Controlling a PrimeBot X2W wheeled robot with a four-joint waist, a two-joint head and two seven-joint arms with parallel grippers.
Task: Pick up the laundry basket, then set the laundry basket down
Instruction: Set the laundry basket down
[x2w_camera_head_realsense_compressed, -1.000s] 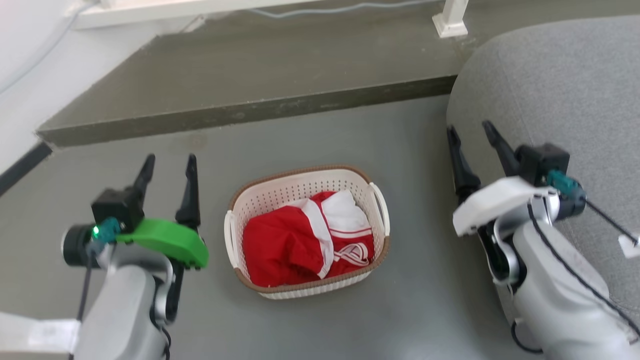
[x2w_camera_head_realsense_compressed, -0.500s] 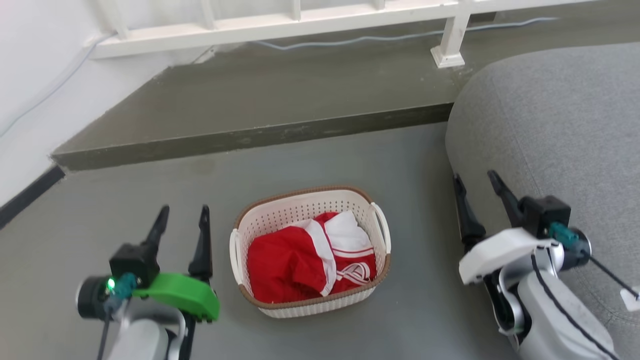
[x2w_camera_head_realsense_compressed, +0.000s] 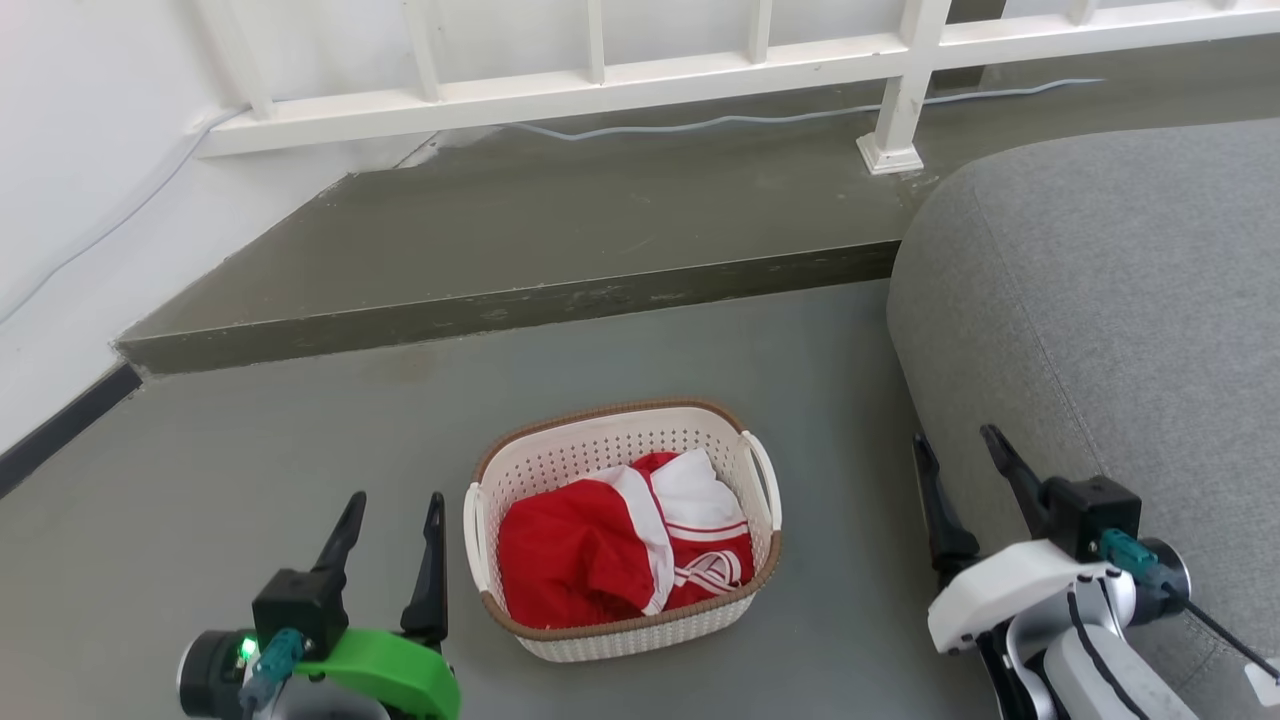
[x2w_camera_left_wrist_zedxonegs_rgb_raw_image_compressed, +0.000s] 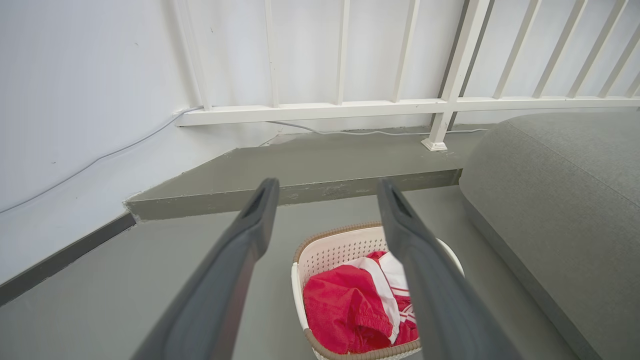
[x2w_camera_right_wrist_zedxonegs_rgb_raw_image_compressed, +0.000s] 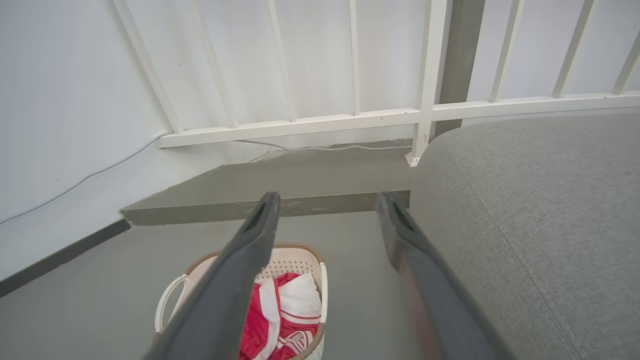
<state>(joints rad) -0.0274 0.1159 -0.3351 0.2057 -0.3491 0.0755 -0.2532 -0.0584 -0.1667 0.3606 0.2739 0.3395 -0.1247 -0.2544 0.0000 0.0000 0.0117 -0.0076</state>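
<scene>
Grey floor (x2w_camera_head_realsense_compressed: 250, 450), basket (x2w_camera_head_realsense_compressed: 600, 450) between splayed end effectors (x2w_camera_head_realsense_compressed: 396, 500) (x2w_camera_head_realsense_compressed: 952, 437)

Laundry basket (x2w_camera_head_realsense_compressed: 615, 640) between both grippers

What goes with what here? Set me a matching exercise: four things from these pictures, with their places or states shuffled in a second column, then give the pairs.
Column one
1. laundry basket
2. red and white garment
3. left gripper
4. railing

Column two
A. lying inside the basket
B. white, on the raised step at the back
C. open, left of the basket
D. standing on the grey floor

Pairs: 1-D, 2-A, 3-C, 4-B
</scene>
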